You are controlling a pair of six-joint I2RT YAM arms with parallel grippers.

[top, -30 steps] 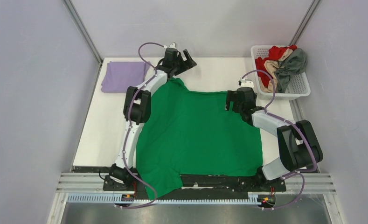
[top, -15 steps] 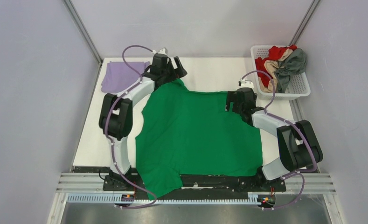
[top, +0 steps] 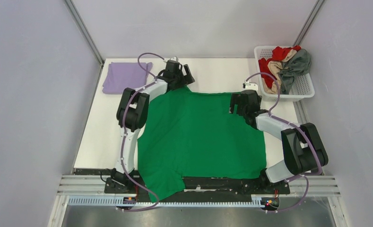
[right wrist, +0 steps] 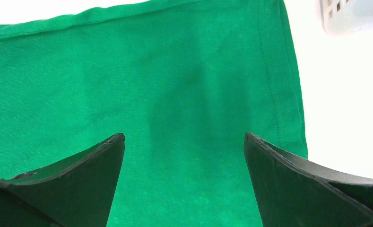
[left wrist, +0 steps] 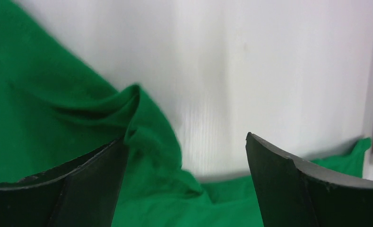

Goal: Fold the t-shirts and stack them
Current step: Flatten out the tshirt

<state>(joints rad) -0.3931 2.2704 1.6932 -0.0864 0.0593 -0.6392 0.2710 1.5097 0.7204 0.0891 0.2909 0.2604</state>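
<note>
A bright green t-shirt (top: 201,135) lies spread flat across the white table. My left gripper (top: 183,78) is open just above its far left corner; the left wrist view shows a rumpled green fold (left wrist: 142,127) between the fingers. My right gripper (top: 235,103) is open and empty, low over the shirt's far right corner (right wrist: 269,85). A folded lavender t-shirt (top: 125,77) lies at the far left. Red, beige and dark grey t-shirts (top: 288,64) are bunched in the basket.
The white lattice basket (top: 301,90) stands at the far right corner of the table. Grey walls close in on both sides and the back. The green shirt's near edge hangs over the front rail (top: 203,182).
My left arm swung left and then back right; its gripper now sits over the shirt's far left corner. The right arm has not moved.
</note>
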